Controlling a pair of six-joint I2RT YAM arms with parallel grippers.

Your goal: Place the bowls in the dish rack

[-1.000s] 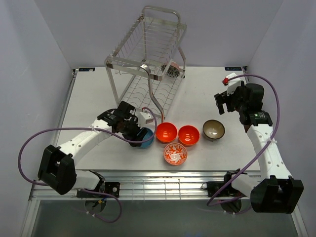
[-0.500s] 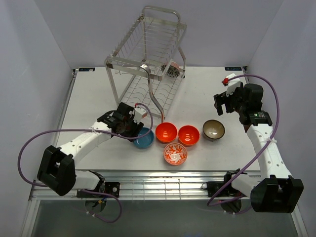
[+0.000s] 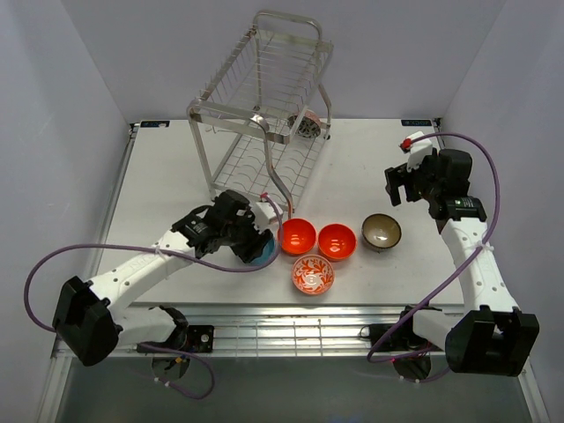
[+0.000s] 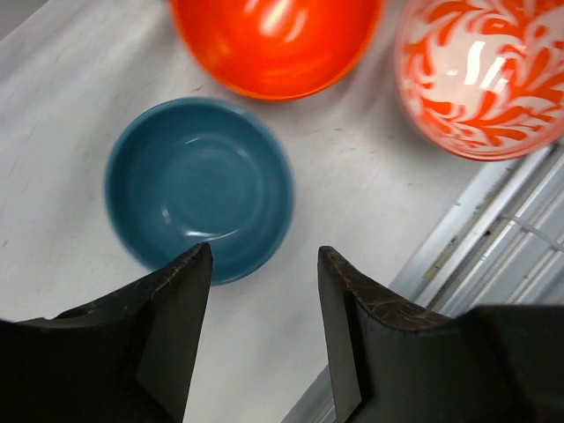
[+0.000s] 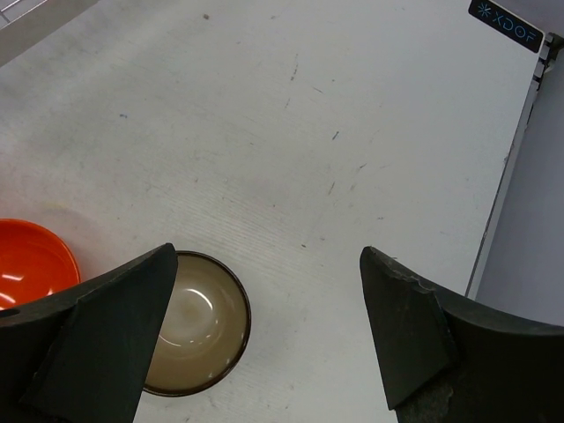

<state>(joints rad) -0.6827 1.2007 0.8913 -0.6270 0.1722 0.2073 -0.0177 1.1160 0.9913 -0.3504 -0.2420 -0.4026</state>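
The left gripper (image 4: pixel 263 257), jaws spread, is hovering over the blue bowl (image 4: pixel 198 189), which is sitting unloaded on the near side of the dish rack (image 3: pixel 264 115). A jaw missing the rim risks shoving it right into the orange bowl (image 4: pixel 273 40) just beside it. The right gripper (image 5: pixel 267 257), also spread, is hovering above the dark brown bowl (image 5: pixel 189 322).

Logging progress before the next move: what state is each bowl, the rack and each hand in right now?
Blue bowl: upright on table, not gripped.
Left orange bowl: upright on table.
Right orange bowl: upright on table.
Red-and-white bowl: upright on table.
Brown bowl: upright on table.
Grey bowl: in rack's lower tier, seemingly on edge.
Rack: upright.
Left hand: open, above blue bowl.
Right hand: open, empty.
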